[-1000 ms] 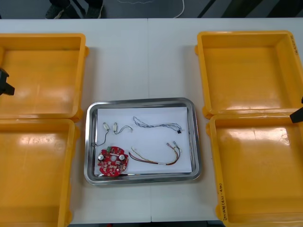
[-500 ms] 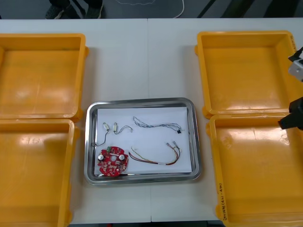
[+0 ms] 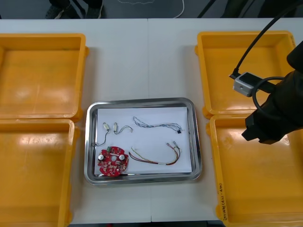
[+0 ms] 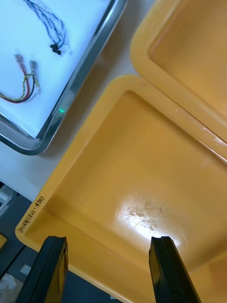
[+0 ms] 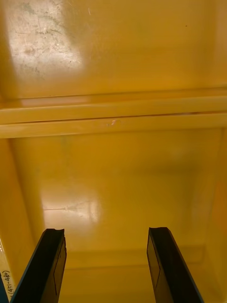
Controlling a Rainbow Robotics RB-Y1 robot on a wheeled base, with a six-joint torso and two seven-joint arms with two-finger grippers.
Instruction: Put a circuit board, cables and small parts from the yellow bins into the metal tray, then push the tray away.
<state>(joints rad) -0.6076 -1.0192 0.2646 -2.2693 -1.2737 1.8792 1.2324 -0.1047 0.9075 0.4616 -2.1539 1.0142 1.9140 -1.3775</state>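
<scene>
The metal tray (image 3: 90,142), white inside, sits mid-table between the yellow bins. In it lie a round red circuit board (image 3: 112,161), a twisted blue and white cable (image 3: 156,125), a red and yellow cable (image 3: 156,158) and a black cable (image 3: 100,138) with small metal parts (image 3: 111,126). My right arm (image 3: 274,109) hangs over the seam of the two right bins. My right gripper (image 4: 108,244) is open above the near right bin (image 4: 132,189), with the tray's rim (image 4: 71,94) beyond it. My left gripper (image 5: 106,233) is open over a left bin (image 5: 113,180).
All the bins look bare inside: far left (image 3: 40,75), near left (image 3: 33,175), far right (image 3: 241,71), near right (image 3: 255,184). White table shows around the tray and between the bin pairs.
My right arm has swung in from the right edge over the right bins. The left gripper, at the left edge a second ago, has drawn out of the front view.
</scene>
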